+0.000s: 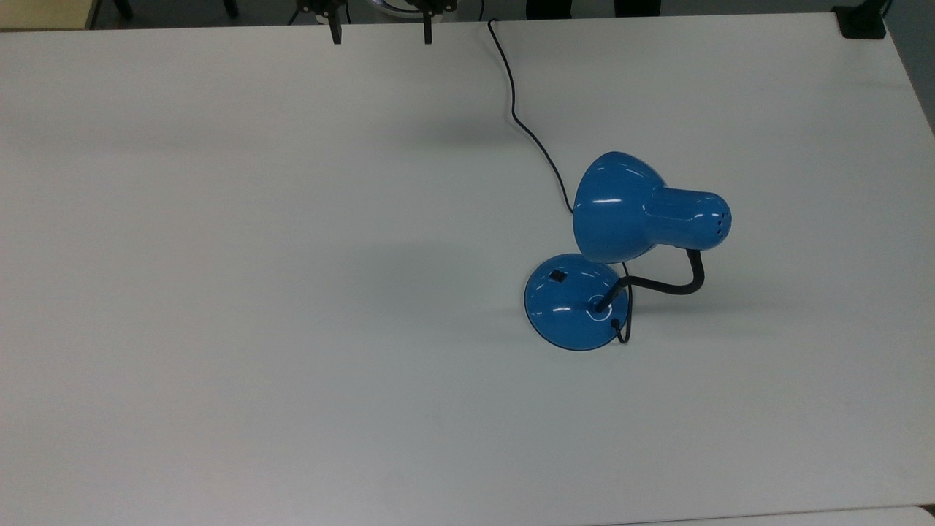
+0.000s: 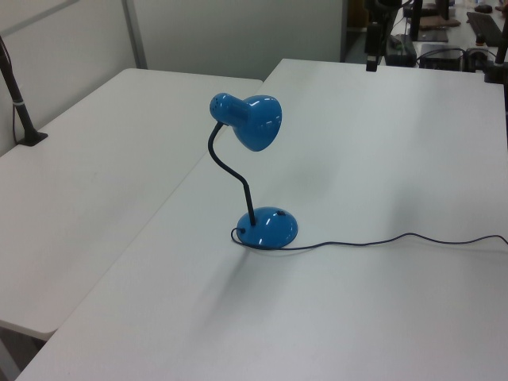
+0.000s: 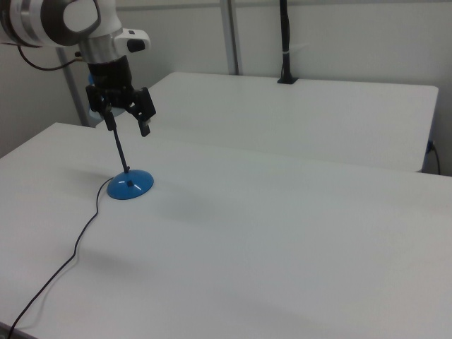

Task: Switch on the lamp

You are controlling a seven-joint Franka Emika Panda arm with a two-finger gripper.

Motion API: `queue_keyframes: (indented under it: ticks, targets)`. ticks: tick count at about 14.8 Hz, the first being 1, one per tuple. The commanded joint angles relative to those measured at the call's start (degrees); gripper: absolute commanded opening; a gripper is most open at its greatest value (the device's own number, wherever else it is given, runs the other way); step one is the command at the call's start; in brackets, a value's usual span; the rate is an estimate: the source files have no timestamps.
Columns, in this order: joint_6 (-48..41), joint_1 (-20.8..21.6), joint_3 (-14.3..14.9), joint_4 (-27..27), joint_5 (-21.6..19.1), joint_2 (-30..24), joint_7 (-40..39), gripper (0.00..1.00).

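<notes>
The lamp stands right of centre on the white table (image 1: 292, 292). Its glossy blue shade (image 1: 628, 208) leans over the round blue base (image 1: 573, 307) on a black gooseneck (image 1: 672, 285). A small black switch (image 1: 557, 275) sits on the base's top. I see no glow on the table beneath the shade (image 2: 250, 121). The black cord (image 1: 511, 95) runs from the base to the table's far edge. My gripper (image 1: 381, 31) hangs open at that far edge, well apart from the lamp, with nothing between its fingers. In the right view the gripper (image 3: 128, 126) covers the shade, above the base (image 3: 131, 185).
A second white table (image 2: 79, 159) adjoins this one along a seam. A black clamped pole (image 3: 286, 42) stands at its edge, and another clamp (image 1: 862, 22) shows at the top view's upper right corner. The cord (image 2: 397, 238) trails across the surface.
</notes>
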State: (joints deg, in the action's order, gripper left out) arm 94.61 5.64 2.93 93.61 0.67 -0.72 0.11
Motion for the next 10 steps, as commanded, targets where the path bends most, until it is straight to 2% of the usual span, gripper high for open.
queue_keyframes:
  ticks: [1,10]
  targets:
    - [-1.5,-0.5,-0.6,0.3,0.6,-1.0,-0.6,1.00]
    - [-1.4,-0.5,-0.7,0.4,0.6,-1.0,-0.6,1.00]
